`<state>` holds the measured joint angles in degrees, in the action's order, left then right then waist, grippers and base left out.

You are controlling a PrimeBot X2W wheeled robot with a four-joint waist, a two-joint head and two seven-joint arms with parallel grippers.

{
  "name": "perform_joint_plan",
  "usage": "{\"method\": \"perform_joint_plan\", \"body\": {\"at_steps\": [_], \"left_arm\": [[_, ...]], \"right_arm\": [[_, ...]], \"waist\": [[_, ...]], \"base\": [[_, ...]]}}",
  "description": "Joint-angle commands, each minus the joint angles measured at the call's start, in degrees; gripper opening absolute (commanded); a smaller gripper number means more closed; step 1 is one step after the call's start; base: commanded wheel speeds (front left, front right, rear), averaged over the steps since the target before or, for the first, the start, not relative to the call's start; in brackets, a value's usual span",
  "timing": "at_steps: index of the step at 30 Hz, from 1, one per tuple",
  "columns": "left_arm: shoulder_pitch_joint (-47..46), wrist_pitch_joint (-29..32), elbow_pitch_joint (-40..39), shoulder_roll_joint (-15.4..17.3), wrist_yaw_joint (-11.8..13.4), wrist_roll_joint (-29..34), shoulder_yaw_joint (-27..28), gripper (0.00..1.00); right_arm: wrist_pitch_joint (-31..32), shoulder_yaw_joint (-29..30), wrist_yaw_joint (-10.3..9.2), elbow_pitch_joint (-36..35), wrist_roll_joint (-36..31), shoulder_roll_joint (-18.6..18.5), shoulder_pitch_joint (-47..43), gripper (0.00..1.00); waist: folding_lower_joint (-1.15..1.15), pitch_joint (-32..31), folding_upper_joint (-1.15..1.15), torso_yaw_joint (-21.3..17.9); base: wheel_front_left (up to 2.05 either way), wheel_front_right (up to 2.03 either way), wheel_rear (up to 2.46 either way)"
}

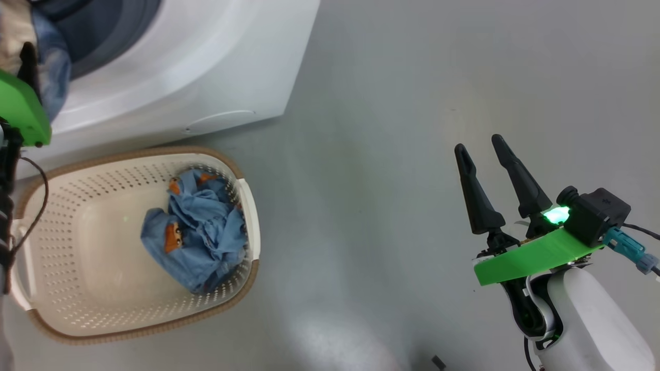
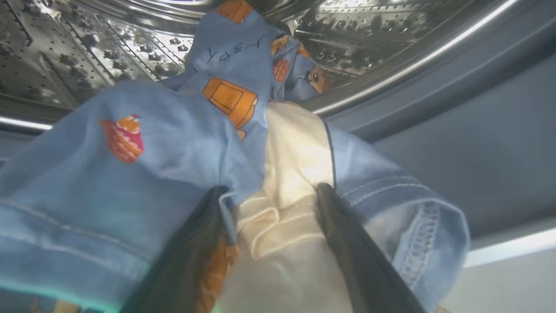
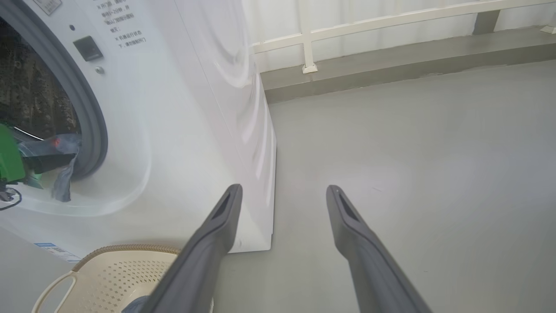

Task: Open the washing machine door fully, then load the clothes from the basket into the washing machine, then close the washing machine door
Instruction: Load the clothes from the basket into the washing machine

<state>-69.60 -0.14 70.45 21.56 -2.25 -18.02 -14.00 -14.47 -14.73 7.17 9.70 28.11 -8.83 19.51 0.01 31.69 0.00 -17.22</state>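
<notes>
grey floor [image 1: 412,103], bare and smooth, with the machine [image 1: 206,62] at the upper left of the head view. the basket [image 1: 154,152] stands just in front of it. one garment [image 1: 196,232] lies crumpled against the basket's right wall. the right jaws hang spread over bare floor, well apart from the basket, holding nothing. at the left edge a second garment [image 1: 49,62] sits at the machine's mouth, beside the left arm's green bracket [image 1: 20,108].

left wrist view: the steel drum [image 2: 65,52] and grey gasket [image 2: 456,108] lie ahead. the second garment drapes over and between the left fingers [image 2: 347,243], its pale lining [image 2: 291,174] bunched in the gap. the left jaws stand spread, so the cloth looks loosely hung, not pinched. the fingertips show among the folds, and how much fabric is past the gasket is hard to tell.

right wrist view: the machine's white front, a pale railing [image 3: 369,26] behind, and the basket's rim at the bottom. the right fingers [image 3: 208,252] are wide apart over the floor. a grey-blue scrap hangs at the gasket's lower lip, blurred.

the cloth will likely be light, limp and apt to snag or trail. the basket piece is best pinched at a raised fold near its middle. its underside is hidden.
</notes>
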Motion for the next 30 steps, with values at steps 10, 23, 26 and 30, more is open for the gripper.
{"method": "perform_joint_plan", "body": {"at_steps": [10, 23, 26, 30], "left_arm": [[-4.2, 9.9, 2.3, 2.3, 3.3, 2.1, -2.2, 0.4], [-6.0, 2.5, 0.4, 1.4, 1.3, 2.3, -4.1, 0.0], [-7.4, -1.3, -1.1, 0.9, 0.8, 2.0, -4.1, 0.0], [-9.0, -6.2, -2.4, 1.4, -0.5, 1.7, -4.1, 0.0]], "right_arm": [[-0.5, -1.1, 0.32, -1.0, -1.0, 0.0, 0.1, 1.0], [-0.5, -1.0, 0.32, -0.8, -1.1, -0.4, 0.0, 1.0], [-0.5, -1.0, 0.32, -1.0, -1.1, -0.4, 0.1, 1.0], [-0.5, -1.6, 0.32, -1.3, -1.1, -0.3, 0.1, 1.0]], "waist": [[-0.01, 0.6, 0.0, -0.3], [-0.01, 0.4, 0.0, 0.9], [-0.01, 0.6, 0.0, 1.3], [-0.01, 1.6, 0.0, 0.8]], "base": [[0.0, 0.0, 0.0], [0.0, 0.0, 0.0], [0.0, 0.0, 0.0], [0.0, 0.0, 0.0]]}}
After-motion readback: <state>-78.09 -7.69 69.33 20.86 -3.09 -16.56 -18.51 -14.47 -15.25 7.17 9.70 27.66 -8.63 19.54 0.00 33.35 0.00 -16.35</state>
